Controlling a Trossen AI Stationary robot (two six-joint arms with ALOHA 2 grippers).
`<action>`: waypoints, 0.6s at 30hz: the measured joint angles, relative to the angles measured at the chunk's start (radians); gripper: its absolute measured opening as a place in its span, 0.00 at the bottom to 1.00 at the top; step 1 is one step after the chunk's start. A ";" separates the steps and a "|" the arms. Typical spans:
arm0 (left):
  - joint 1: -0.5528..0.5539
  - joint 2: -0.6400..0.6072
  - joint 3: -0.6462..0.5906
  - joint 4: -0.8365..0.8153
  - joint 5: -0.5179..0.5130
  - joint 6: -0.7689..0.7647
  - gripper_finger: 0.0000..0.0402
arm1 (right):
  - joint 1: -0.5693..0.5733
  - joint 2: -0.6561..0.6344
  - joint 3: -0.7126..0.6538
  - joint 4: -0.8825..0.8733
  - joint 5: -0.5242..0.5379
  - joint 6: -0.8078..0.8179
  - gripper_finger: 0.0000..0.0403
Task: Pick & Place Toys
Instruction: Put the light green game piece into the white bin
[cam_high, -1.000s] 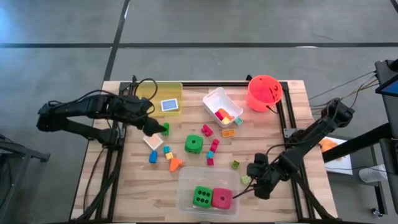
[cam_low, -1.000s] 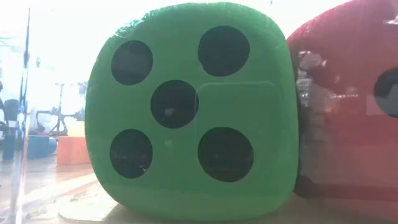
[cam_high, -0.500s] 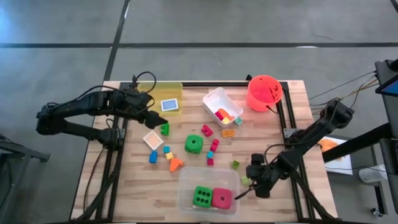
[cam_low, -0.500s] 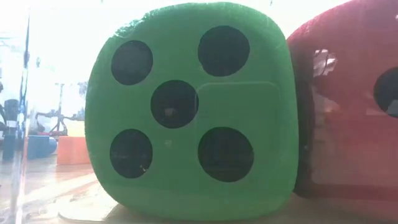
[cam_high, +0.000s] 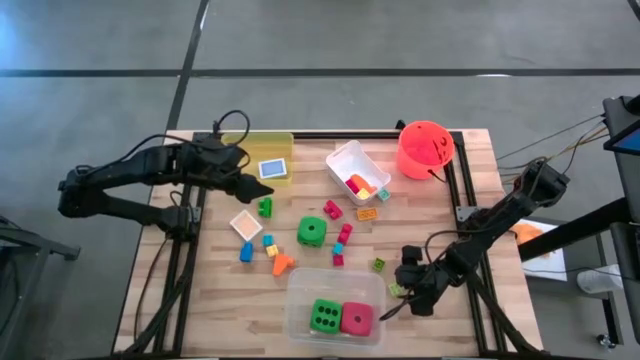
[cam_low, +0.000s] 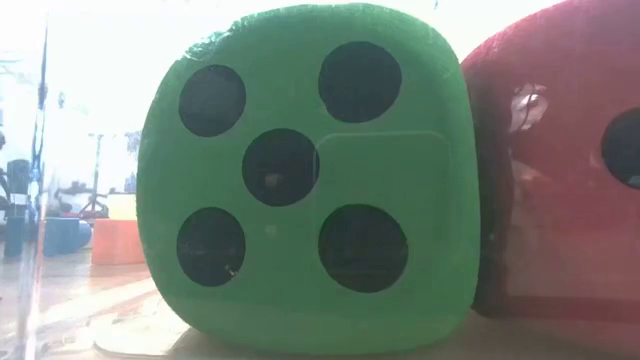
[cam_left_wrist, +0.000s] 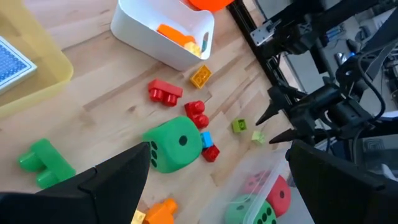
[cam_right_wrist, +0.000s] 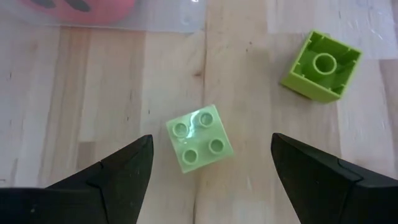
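Note:
A pale green block (cam_right_wrist: 199, 146) lies studs up on the table near the right edge (cam_high: 395, 290). My right gripper (cam_right_wrist: 211, 168) hangs open just above it, one finger to either side, touching nothing. A second green block (cam_right_wrist: 321, 65) lies hollow side up beside it. My left gripper (cam_high: 250, 187) is open over the table beside the yellow tub (cam_high: 240, 150), with a green block (cam_left_wrist: 43, 163) and a green die (cam_left_wrist: 174, 144) ahead of it. A green die (cam_low: 300, 180) and a pink die (cam_low: 560, 170) sit in the clear tub (cam_high: 300, 300).
A white tub (cam_high: 340, 158) holding blocks and an orange bucket (cam_high: 425, 148) stand at the far side. A blue tile (cam_high: 273, 169) lies in the yellow tub and a beige tile (cam_high: 245, 224) on the table. Red, pink, blue and orange blocks lie scattered mid-table around the green die (cam_high: 311, 232).
My right gripper has come down toward the pale green block and rolled a little, its fingers still apart. My left gripper has swung slightly toward the far edge, uncovering the green block beside the beige tile.

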 joint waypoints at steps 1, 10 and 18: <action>0.000 0.001 0.000 -0.001 0.000 0.000 0.92 | 0.000 0.000 -0.004 0.011 0.000 -0.008 0.79; 0.000 0.059 0.000 0.003 0.008 0.001 0.92 | -0.007 0.001 -0.047 0.042 -0.002 -0.021 0.79; 0.000 0.079 0.000 0.015 0.038 0.005 0.92 | -0.010 0.015 -0.074 0.139 -0.018 -0.068 0.79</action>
